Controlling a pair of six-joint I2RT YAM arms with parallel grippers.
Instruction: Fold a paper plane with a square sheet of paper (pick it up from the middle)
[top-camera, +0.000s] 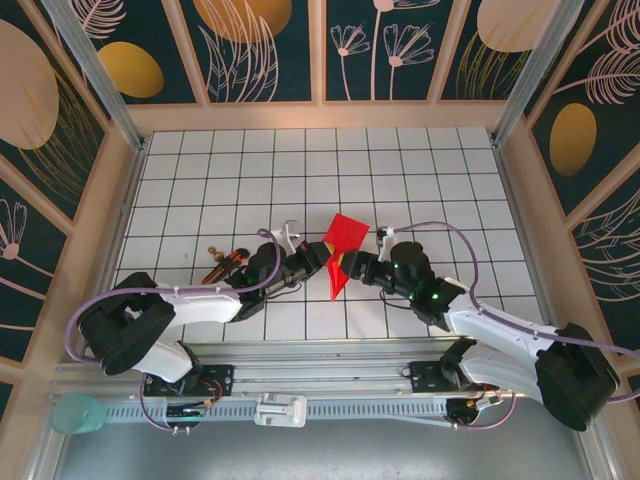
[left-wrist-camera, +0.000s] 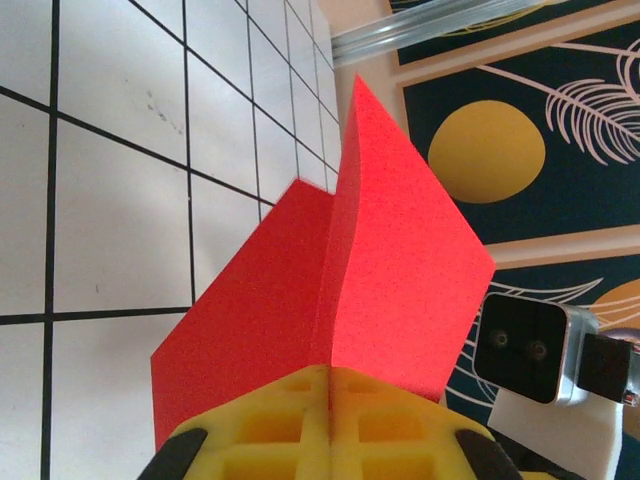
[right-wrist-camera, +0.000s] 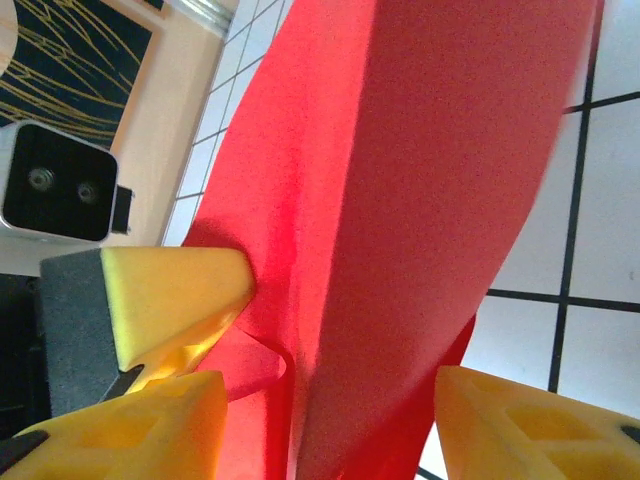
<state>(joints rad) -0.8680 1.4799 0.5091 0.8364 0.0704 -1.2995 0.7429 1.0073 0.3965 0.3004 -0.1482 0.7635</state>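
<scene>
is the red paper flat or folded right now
Folded: the paper stands as two panels meeting at a sharp crease, pinched at that crease by the shut left gripper.

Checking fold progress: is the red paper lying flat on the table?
No, the paper stands folded in a V, pinched in the shut left end effector.
</scene>
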